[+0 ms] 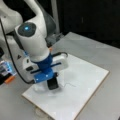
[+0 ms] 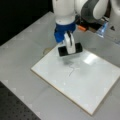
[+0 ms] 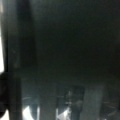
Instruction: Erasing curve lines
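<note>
- White laminate board (image 1: 82,85) lying flat on the grey table (image 1: 105,50); it gives the arm a level surface to wipe on.
- The gripper (image 2: 69,48) points straight down over the board, its fingers pinched on a black block eraser (image 2: 70,49); the block is held crosswise, seemingly so that its long flat face meets the board.
- In a front view the eraser (image 1: 53,84) hangs by the board's left part, its underside well above the surface; it does not press on the board.
- The curve lines (image 2: 71,70), a thin dark-grey squiggle, lie near the board's middle, just beside the eraser on the side towards a front view's bottom; in a front view the same mark (image 1: 68,85) runs off to the right of the block.
- The squiggle looks intact; judged from this, the wiping has not yet reached it.
- The blue mount (image 1: 45,70) above the fingers carries the wrist camera; the wrist view is dark and shows nothing that can be named.
</note>
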{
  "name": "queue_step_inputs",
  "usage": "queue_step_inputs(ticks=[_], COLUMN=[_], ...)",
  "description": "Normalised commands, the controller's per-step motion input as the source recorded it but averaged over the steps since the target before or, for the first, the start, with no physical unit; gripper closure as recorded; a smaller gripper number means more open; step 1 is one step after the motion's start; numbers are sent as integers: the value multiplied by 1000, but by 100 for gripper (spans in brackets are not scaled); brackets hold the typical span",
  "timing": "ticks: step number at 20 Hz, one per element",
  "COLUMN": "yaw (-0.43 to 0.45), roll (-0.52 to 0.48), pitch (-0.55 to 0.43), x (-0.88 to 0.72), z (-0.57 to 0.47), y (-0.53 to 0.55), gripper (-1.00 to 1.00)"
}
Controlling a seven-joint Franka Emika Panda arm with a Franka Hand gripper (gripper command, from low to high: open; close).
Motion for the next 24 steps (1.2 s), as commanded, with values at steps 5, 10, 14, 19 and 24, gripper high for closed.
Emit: queue_step_inputs(ticks=[5, 10, 14, 19, 24], yaw=[-120, -42, -63, -68, -72], roll=[111, 90, 42, -4, -23], pitch=[-242, -191, -129, -99, -103], x=[-102, -51, -88, -138, -171], z=[-182, -226, -177, -174, -224], y=[65, -40, -14, 37, 84], gripper=[100, 100, 100, 100, 100])
